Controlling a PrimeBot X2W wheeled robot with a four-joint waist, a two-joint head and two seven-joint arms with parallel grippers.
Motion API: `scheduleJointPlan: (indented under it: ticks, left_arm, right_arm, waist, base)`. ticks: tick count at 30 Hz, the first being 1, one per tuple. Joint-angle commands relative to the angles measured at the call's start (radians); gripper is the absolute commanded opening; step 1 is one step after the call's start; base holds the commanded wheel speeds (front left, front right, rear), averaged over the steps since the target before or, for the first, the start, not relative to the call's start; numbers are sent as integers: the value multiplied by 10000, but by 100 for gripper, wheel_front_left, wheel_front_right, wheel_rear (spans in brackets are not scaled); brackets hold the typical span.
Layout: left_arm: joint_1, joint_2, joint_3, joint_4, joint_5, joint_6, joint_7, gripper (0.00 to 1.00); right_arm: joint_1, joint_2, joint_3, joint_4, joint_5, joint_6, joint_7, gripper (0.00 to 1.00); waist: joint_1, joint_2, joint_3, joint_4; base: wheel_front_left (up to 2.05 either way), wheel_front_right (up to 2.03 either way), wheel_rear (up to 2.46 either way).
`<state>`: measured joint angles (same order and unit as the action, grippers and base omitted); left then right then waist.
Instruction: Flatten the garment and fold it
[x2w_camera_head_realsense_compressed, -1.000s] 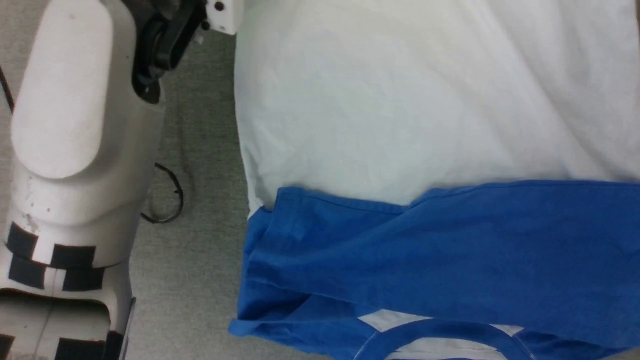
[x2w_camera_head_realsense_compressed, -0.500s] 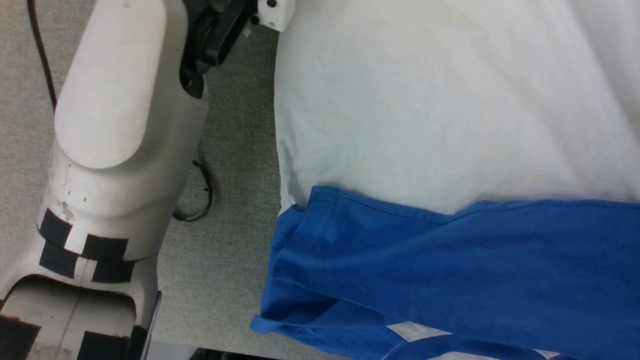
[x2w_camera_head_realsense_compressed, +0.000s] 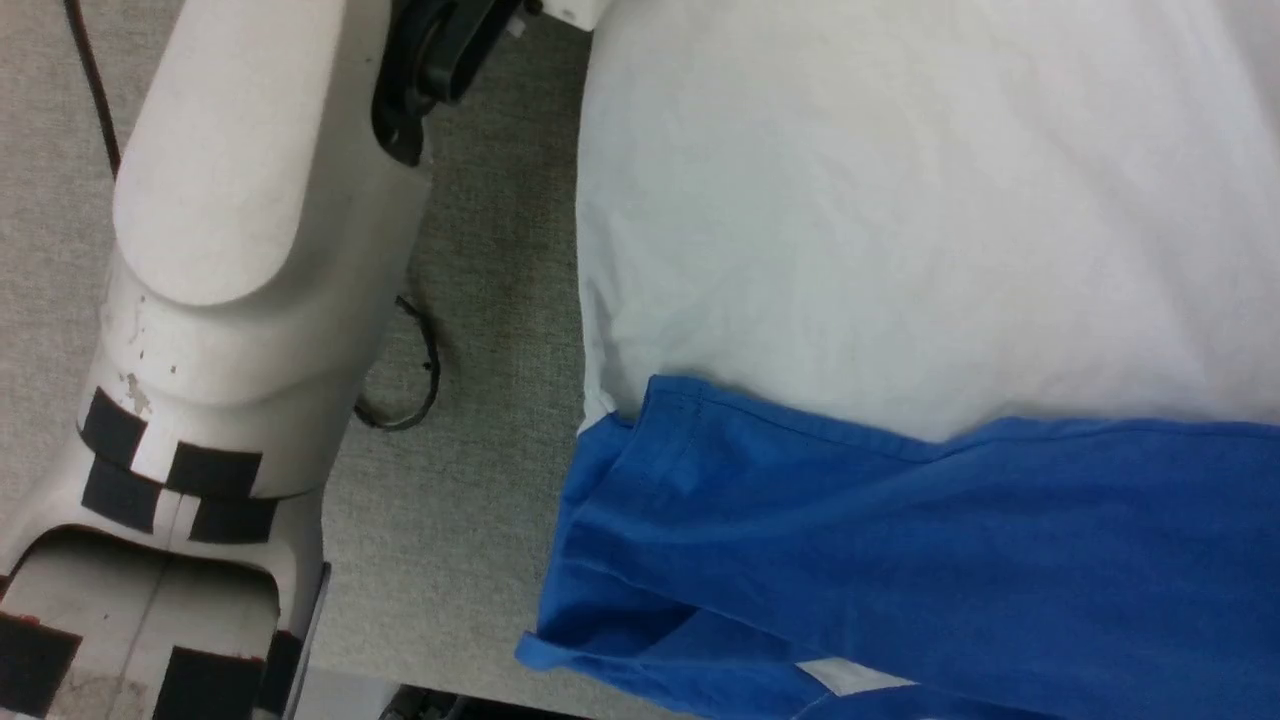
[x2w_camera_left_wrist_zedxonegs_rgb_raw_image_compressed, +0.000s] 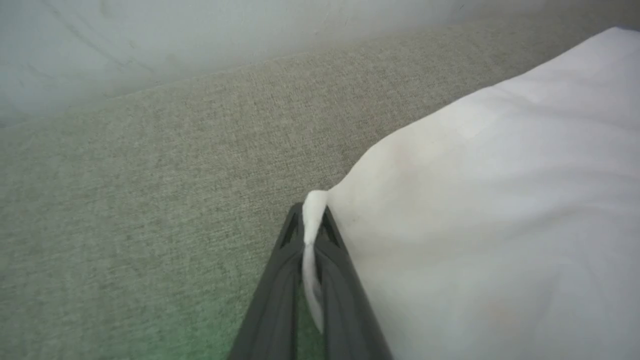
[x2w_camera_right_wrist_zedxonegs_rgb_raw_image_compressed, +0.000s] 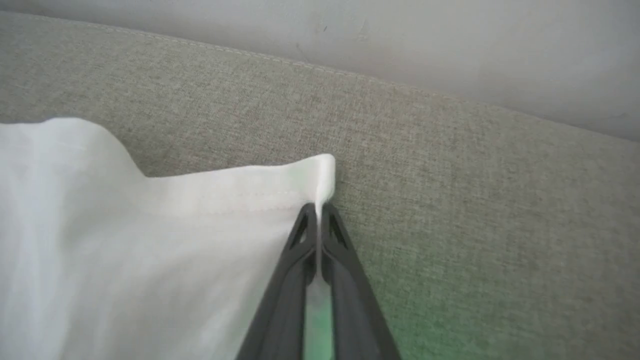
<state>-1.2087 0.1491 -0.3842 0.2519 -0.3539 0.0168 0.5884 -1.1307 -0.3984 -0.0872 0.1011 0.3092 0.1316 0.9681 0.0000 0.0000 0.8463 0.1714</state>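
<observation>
Two colours of cloth in the head view: the garment (x2w_camera_head_realsense_compressed: 900, 220) spread across centre and right, white body above, bright blue sleeve band below, with a small sliver of white among the blue near the bottom edge. Lies on a grey woven surface (x2w_camera_head_realsense_compressed: 490, 250), its left side edge running down beside a bare strip of that weave. Pale left forearm (x2w_camera_head_realsense_compressed: 230, 200) over the left side, black square marks near its base, a dark wrist part at the top close beside the white cloth edge. Thin black cable loop (x2w_camera_head_realsense_compressed: 410, 385) on the grey weave, between forearm and cloth

Seen along the left wrist: left gripper (x2w_camera_left_wrist_zedxonegs_rgb_raw_image_compressed: 311, 212) pinched tight on the garment (x2w_camera_left_wrist_zedxonegs_rgb_raw_image_compressed: 475, 210), a narrow fold of white corner squeezed between both dark fingers and poking out past the tips. White cloth swelling away to the right from the pinch. Grey surface (x2w_camera_left_wrist_zedxonegs_rgb_raw_image_compressed: 150, 200) to the left and beyond, pale wall (x2w_camera_left_wrist_zedxonegs_rgb_raw_image_compressed: 200, 40) along the top

Seen along the right wrist: right gripper (x2w_camera_right_wrist_zedxonegs_rgb_raw_image_compressed: 318, 210) closed on another white corner of the garment (x2w_camera_right_wrist_zedxonegs_rgb_raw_image_compressed: 150, 250), a line of hem stitching leading in toward the tips, a small tab of cloth standing up just past them. Rest of the white cloth spreading left and down. Grey surface (x2w_camera_right_wrist_zedxonegs_rgb_raw_image_compressed: 475, 200) to the right and above, pale wall (x2w_camera_right_wrist_zedxonegs_rgb_raw_image_compressed: 450, 50) across the top
</observation>
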Motion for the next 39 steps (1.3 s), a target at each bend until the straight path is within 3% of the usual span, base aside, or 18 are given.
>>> scheduleJointPlan:
  ticks: [1, 11, 24, 31, 39]
  left_arm:
    - [51, 15, -36, 240, -38, -47, 21, 0]
    - [-270, 32, 259, 396, -252, -109, -847, 0]
    - [3, 767, 851, -216, -245, -337, -2919, 0]
    - [1336, 1070, 584, -1255, -444, -726, -3238, 0]
    - [4223, 1516, 451, -3511, -726, -660, -3768, 0]
  right_arm:
    - [85, 28, 11, 159, -109, -9, -38, 0]
    - [-292, 349, -360, 567, 301, -9, -1416, 0]
    - [284, -212, -855, 243, 2023, -9, -3206, 0]
    - [1711, -346, -885, -31, 2872, -9, -3720, 0]
    - [4482, -18, -1244, -1236, 3974, -9, -4240, 0]
  waist:
    - [0, 0, -11, 13]
    - [0, 0, -332, -182]
    - [0, 0, -1702, -660]
    - [0, 0, -2823, -750]
    - [0, 0, -4197, -828]
  base:
    - [0, 0, 0]
    - [0, 0, 0]
    - [0, 0, 0]
    - [0, 0, 0]
    - [0, 0, 0]
